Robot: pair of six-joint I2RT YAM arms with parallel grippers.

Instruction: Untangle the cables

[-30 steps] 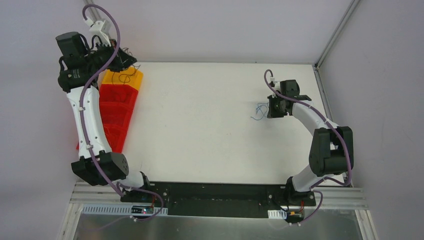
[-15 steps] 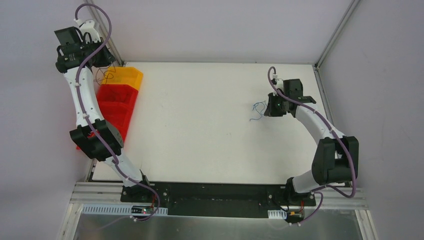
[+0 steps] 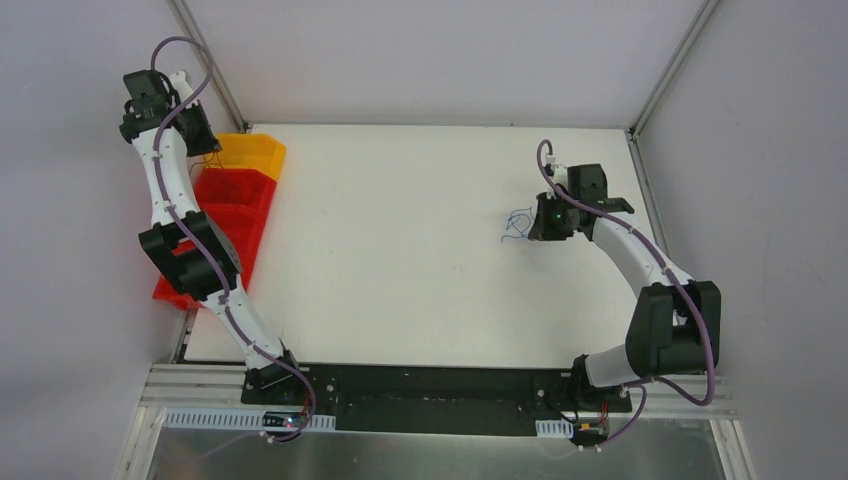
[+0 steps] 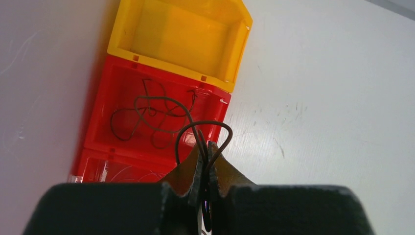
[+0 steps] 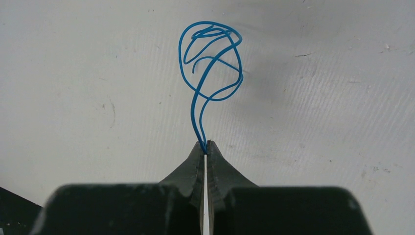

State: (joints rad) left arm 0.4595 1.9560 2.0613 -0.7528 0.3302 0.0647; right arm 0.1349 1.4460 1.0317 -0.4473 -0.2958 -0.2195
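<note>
My left gripper (image 4: pixel 206 145) is shut on a thin dark cable (image 4: pixel 201 124) that loops up from its tips, held above the red bin (image 4: pixel 98 132). More dark cable (image 4: pixel 147 115) lies curled inside that red bin. In the top view the left gripper (image 3: pixel 205 143) is at the far left corner by the bins. My right gripper (image 5: pixel 206 145) is shut on a curly blue cable (image 5: pixel 211 58), which stands out from the tips over the white table. In the top view the blue cable (image 3: pixel 516 224) hangs left of the right gripper (image 3: pixel 534 224).
A yellow bin (image 4: pixel 178 36) sits beyond the red one, with nothing in it; both show at the table's left edge (image 3: pixel 250 155). Further red bins (image 3: pixel 225 235) run toward me along that edge. Metal frame posts (image 3: pixel 665 70) stand at the back corners.
The left arm has swung down and to the left, carrying its dark cable lower above the bins. The right gripper has shifted slightly with the blue cable.
</note>
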